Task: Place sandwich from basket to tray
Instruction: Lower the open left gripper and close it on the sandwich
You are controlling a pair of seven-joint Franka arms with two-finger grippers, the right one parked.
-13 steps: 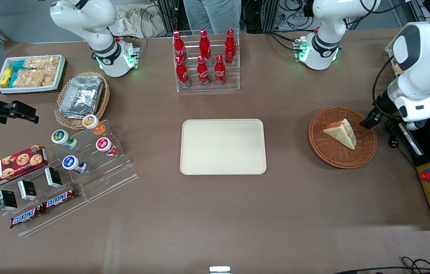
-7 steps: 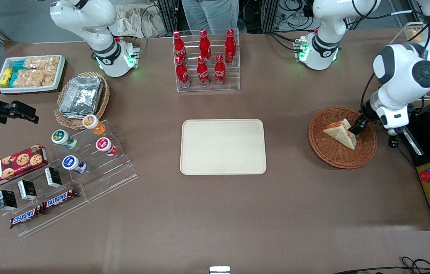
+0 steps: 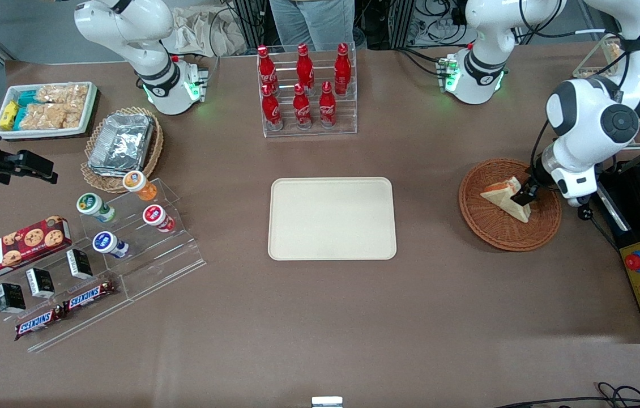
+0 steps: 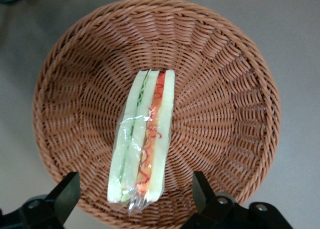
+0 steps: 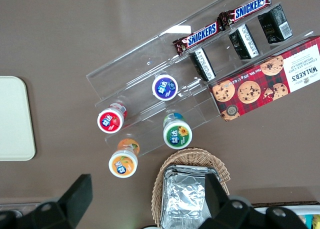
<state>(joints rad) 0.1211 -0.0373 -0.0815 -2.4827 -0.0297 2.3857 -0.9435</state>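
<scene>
- Left wrist view: gripper hovers over sandwich in basket, jaws spread, straddling it for a grasp.
- Tray lies bare, well apart, awaiting delivery.

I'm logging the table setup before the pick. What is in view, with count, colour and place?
sandwich: 1, white with orange and green filling, in the basket
basket: 1, reddish-brown wicker, toward the working arm's end
tray: 1, cream, table centre
cola bottles: 6, red, in a clear rack farther from the front camera than the tray
cookie box: 1, red, toward the parked arm's end
gripper: 1, black, open, fingers straddling the sandwich
</scene>
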